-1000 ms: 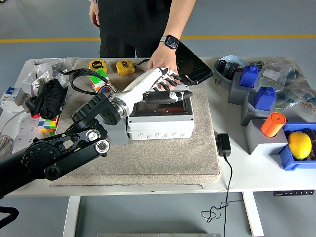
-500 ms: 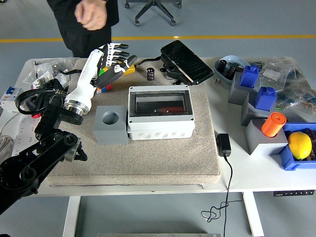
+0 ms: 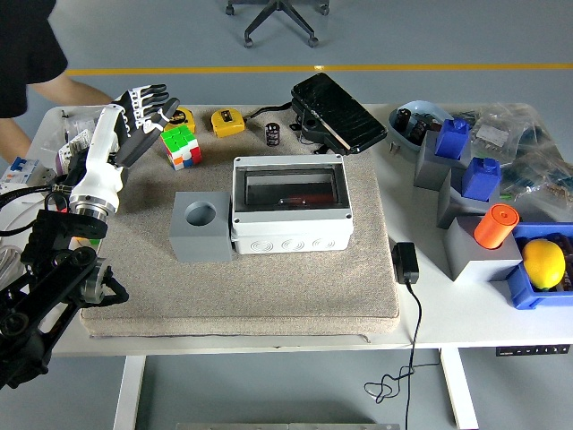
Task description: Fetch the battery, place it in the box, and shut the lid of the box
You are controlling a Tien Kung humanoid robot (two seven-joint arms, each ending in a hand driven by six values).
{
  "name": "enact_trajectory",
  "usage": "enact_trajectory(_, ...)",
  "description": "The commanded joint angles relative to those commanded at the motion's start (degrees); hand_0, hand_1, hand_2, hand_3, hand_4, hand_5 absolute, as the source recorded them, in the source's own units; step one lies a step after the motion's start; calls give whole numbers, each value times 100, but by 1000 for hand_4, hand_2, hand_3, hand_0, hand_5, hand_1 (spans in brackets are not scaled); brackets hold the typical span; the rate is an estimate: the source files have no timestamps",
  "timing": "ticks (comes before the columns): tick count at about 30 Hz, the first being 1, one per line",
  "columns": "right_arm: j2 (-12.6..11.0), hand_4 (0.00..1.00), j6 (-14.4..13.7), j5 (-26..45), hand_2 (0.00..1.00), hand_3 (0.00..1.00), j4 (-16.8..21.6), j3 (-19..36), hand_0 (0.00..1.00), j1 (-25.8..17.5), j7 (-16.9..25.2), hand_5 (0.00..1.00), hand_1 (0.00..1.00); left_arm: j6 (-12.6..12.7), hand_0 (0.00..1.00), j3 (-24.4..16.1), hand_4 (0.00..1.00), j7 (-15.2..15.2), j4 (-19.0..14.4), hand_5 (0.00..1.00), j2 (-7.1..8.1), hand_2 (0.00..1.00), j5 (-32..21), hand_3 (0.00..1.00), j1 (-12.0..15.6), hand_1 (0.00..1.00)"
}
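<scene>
- My left hand (image 3: 141, 112) has swung well clear of the box (image 3: 289, 204) since a second ago, when it lay over the lid; it now hangs at ten o'clock over the worktop (image 3: 466, 309), fingers spread loosely and holding nothing.
- The box sits at the centre of the mat (image 3: 269, 287) with its clear lid (image 3: 288, 184) down flat. Through it I see a dark red-tipped object, which I take for the battery.
- The person's hand (image 3: 13, 143) has left the box too and is at the far left edge.
- A small dark cylinder (image 3: 273, 134) now stands at twelve o'clock behind the box.
- I judge the task essentially done.
- My right arm is out of sight.
</scene>
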Motion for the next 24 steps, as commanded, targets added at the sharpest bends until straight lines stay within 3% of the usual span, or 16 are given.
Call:
enact_trajectory(5, 16, 951, 7, 68, 676, 582, -42, -113, 629, 37, -7, 454, 667, -9, 658, -102, 992, -96, 37, 611, 2, 736, -139, 717, 38, 733)
enact_trajectory(8, 24, 950, 9, 110, 676, 582, -70, -163, 628, 58, -8, 454, 667, -56, 637, -191, 994, -186, 43, 608, 11, 715, -544, 691, 49, 716)
enact_trajectory(23, 36, 947, 17, 160, 676, 581, -89, -266, 629, 73, -17, 453, 667, -42, 610, -256, 991, -244, 15, 596, 2, 692, -489, 655, 80, 684)
enact_trajectory(24, 35, 947, 17, 162, 677, 581, -89, -272, 628, 72, -17, 453, 667, -47, 575, -256, 987, -242, 23, 590, 1, 661, -493, 639, 79, 639)
